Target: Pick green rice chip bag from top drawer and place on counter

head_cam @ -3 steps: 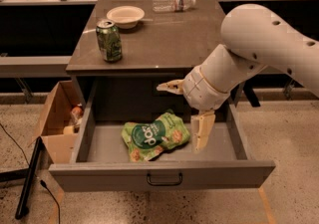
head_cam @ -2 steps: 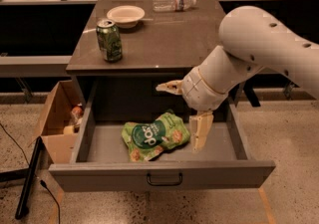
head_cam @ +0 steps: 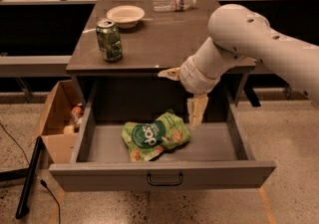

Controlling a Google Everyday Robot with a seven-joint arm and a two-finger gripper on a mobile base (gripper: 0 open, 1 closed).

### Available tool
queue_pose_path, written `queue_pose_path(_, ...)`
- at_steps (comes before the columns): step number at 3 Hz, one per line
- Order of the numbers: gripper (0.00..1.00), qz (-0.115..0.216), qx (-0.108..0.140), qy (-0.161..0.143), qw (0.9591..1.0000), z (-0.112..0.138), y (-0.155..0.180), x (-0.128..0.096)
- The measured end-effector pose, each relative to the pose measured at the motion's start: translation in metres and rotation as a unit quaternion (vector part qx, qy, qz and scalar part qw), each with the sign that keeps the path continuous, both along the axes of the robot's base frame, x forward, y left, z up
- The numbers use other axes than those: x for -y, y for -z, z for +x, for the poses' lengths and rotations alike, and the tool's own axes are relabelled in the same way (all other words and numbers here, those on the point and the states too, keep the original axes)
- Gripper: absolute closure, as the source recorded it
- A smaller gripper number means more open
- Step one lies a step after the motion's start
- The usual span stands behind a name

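Observation:
The green rice chip bag lies flat in the open top drawer, left of its middle. It is light green with a dark round logo. My gripper hangs open and empty over the drawer, just right of and above the bag. One finger points left under the counter's edge. The other finger points down near the bag's right end. Neither touches the bag. The dark counter is the cabinet top behind the drawer.
A green soda can, a pale bowl and a lying water bottle are on the counter. A cardboard box stands on the floor to the left. The drawer's front panel has a bar handle.
My gripper has sunk slightly and shifted toward the cabinet over the drawer. The bag has not moved.

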State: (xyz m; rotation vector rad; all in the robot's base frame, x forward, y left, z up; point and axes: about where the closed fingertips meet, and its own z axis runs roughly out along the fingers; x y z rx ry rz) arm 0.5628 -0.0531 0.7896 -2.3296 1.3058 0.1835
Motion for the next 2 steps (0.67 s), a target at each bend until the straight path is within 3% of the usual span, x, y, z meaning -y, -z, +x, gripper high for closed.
queue_pose_path(1, 0.0, -0.017, -0.01, -0.011, 0.9997, 0.024, 0.026, -0.003)
queue_pose_path(2, 0.0, -0.024, -0.031, -0.017, 0.9991, 0.029, 0.055, -0.008)
